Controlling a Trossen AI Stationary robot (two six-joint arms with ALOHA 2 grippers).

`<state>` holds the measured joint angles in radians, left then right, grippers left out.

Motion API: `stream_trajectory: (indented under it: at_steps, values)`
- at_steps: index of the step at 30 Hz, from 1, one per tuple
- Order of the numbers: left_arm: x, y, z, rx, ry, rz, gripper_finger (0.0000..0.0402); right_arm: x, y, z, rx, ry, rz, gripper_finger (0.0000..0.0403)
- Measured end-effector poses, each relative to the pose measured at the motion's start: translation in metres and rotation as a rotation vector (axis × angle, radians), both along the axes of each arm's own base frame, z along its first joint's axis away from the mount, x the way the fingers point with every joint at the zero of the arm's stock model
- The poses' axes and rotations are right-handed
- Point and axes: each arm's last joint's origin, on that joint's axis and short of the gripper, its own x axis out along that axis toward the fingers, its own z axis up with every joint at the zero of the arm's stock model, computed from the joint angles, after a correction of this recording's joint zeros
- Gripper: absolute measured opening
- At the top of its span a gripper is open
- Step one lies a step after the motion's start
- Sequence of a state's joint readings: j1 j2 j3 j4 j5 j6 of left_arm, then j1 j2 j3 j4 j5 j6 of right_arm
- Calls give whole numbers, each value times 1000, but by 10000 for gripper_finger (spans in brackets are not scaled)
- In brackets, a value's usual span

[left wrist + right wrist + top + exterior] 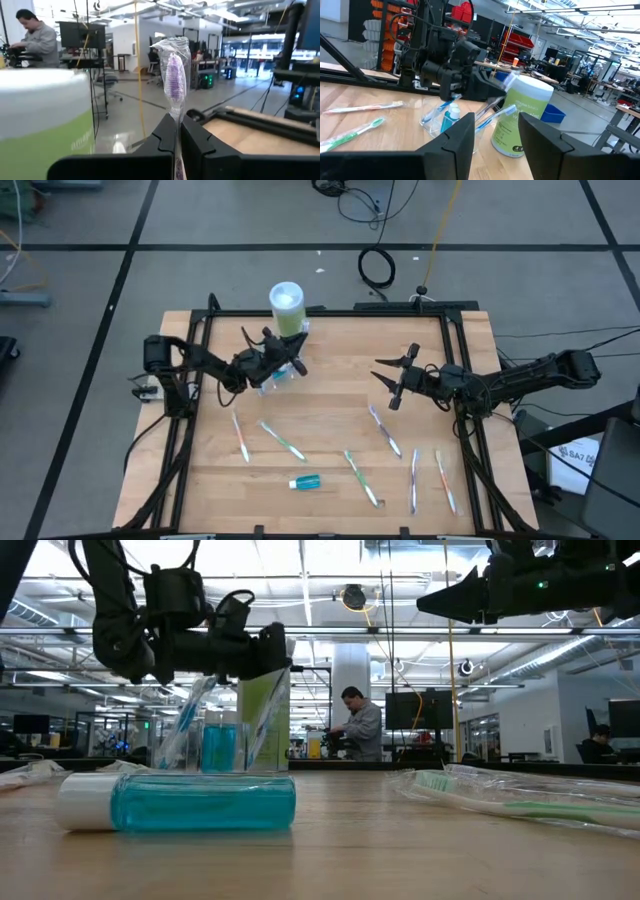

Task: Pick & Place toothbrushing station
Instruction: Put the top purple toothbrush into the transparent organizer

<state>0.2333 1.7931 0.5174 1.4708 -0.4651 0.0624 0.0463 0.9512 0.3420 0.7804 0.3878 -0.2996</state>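
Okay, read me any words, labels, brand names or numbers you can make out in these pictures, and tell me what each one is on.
"ama...": only this start of a pale word reads on the green-and-white canister; the rest is cut off.
Dark print on the canister's label in the right wrist view: too small to read.
Print on the white box beside the table: too blurred to read.
Bottle of blue liquid, wrapped toothbrush in the left tool: no legible text.

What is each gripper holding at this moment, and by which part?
The left gripper is shut on a wrapped toothbrush, gripping its handle, with the purple bristle head sticking out beyond the fingers. The right gripper is open and holds nothing.
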Motion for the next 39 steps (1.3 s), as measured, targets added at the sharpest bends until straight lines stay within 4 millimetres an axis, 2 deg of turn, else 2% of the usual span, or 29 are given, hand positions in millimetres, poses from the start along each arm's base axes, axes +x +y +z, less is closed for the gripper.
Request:
stream_trajectory:
  at_steps: [10, 14, 18, 24, 28, 33, 39]
  values:
    - [2, 1, -12, -38, 88, 6, 6, 0, 0, -1, -4, 8, 0, 144]
    - [1, 1, -15, -57, 117, 60, 24, 0, 0, -1, -3, 7, 0, 144]
    - [1, -6, -9, -40, 106, 60, 42, 0, 0, -1, -3, 7, 0, 144]
    - [0, -14, 2, -3, 154, 108, 48, 0, 0, 0, -7, 8, 0, 144]
    - [-4, -15, 0, -60, 238, 159, 48, 0, 0, -1, -3, 8, 0, 144]
    - [-6, -18, 1, -134, 235, 143, 48, 0, 0, -1, -2, 7, 0, 144]
    - [-6, -23, -1, -138, 254, 126, 49, 0, 0, -1, -1, 7, 0, 144]
